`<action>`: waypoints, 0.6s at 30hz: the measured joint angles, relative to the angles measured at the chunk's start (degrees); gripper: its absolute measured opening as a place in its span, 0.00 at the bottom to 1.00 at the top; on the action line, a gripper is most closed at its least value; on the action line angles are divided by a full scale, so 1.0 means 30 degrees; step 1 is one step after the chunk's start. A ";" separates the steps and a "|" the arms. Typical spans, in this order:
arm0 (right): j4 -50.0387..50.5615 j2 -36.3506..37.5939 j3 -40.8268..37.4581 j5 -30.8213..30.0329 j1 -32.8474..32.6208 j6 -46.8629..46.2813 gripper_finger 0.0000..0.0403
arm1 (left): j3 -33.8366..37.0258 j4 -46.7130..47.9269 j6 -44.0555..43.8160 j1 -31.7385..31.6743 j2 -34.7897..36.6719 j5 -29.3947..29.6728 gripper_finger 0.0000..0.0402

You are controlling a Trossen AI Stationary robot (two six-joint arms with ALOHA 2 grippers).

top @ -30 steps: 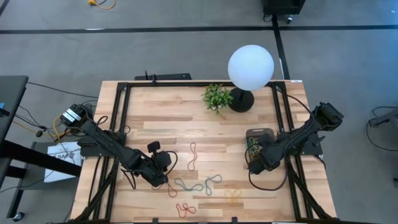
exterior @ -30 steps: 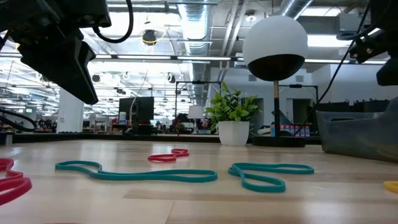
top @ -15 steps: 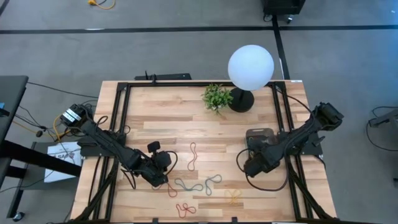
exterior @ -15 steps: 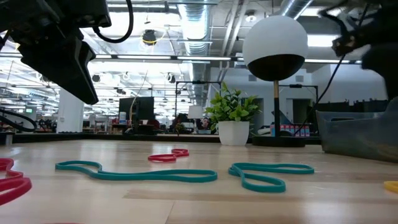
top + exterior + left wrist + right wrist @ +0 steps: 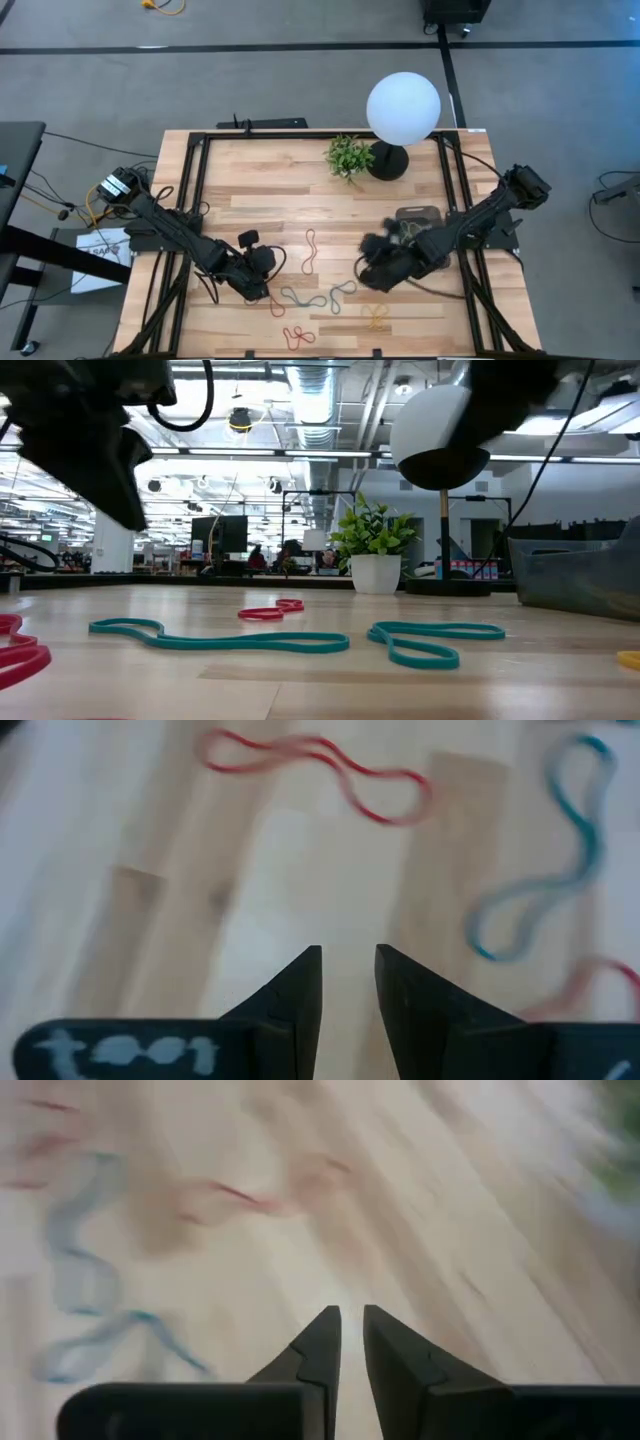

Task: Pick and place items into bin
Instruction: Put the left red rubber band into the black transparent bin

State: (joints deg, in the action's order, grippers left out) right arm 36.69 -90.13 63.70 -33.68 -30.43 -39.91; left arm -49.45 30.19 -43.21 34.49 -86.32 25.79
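Hovering with its fingers nearly together and empty, your right gripper (image 5: 372,266) has the teal band (image 5: 338,296) near, at seven o'clock, lying crosswise.

bands (image 5: 318,298) on table (image 5: 270,190) front-centre | bin (image 5: 418,217) right edge | plant (image 5: 348,156) behind, probably beside lamp (image 5: 402,110)

Loose rubber-band loops lie flat in squiggles at the lower centre of the high view: a red one (image 5: 310,250), teal ones (image 5: 318,298), another red (image 5: 297,336) and a yellow (image 5: 376,316). The dark translucent bin (image 5: 418,216) sits upright at centre right, partly covered.
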 joint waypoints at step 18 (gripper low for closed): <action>-1.0901 -0.5737 -0.0027 0.9899 0.1567 1.1305 0.11 | 0.2901 -0.6285 0.1586 0.2163 -0.0015 -0.3035 0.22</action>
State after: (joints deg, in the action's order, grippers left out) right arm 3.99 -107.34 63.62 -3.98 -25.73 -6.00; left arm -40.75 11.34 -38.45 40.98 -86.37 16.68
